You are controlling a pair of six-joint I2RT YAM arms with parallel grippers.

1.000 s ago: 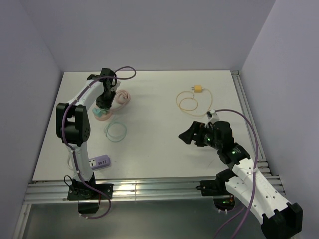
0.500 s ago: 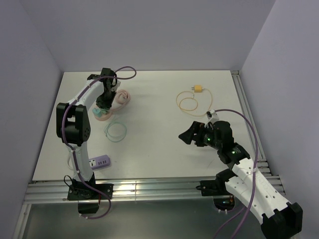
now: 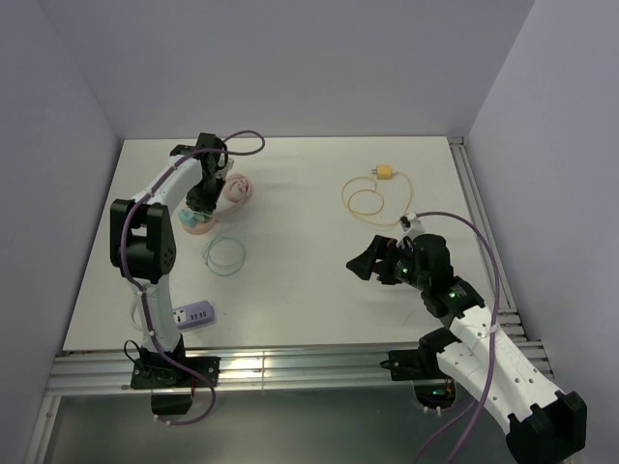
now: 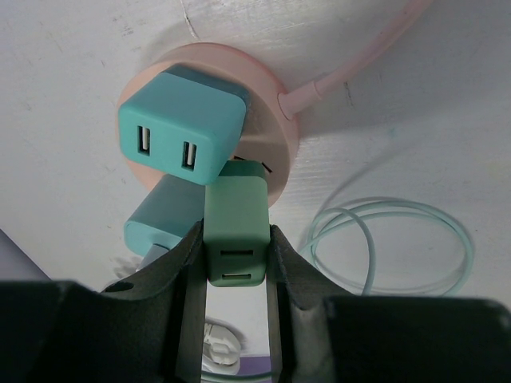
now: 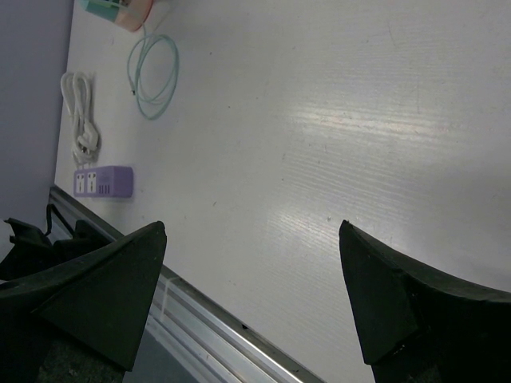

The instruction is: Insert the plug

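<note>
Overhead, we see the left arm rise from its base at the near left corner, fold at the elbow and reach to the far left part of the table point(image 3: 309, 174). Its wrist points steeply down, with the left gripper point(image 3: 200, 207) right over the pink socket hub point(image 3: 197, 223). The right arm comes in from the near right corner with its forearm low and angled toward the middle. The right gripper point(image 3: 365, 259) hangs above bare tabletop, well apart from everything. A teal cable loop point(image 3: 224, 253) lies just nearer than the hub, a purple power strip point(image 3: 196, 315) sits beside the left arm's base, and a yellow plug point(image 3: 385, 173) with its cable lies far right.

From the left wrist, we find the left gripper point(image 4: 236, 267) clamped tight on the green plug point(image 4: 235, 209), one finger flat against each side. The plug's far end meets the hub's point(image 4: 271, 120) rim, but we cannot tell whether its pins are seated. A teal adapter point(image 4: 180, 136) sits on top of the hub, and a pink cord point(image 4: 359, 60) leaves the hub's edge.

From the right wrist, we see the right gripper point(image 5: 252, 231) spread wide with nothing between its fingers, only tabletop below. Far off lie the cable loop point(image 5: 154, 76), a white cable point(image 5: 80, 112) and the power strip point(image 5: 102, 182).
</note>
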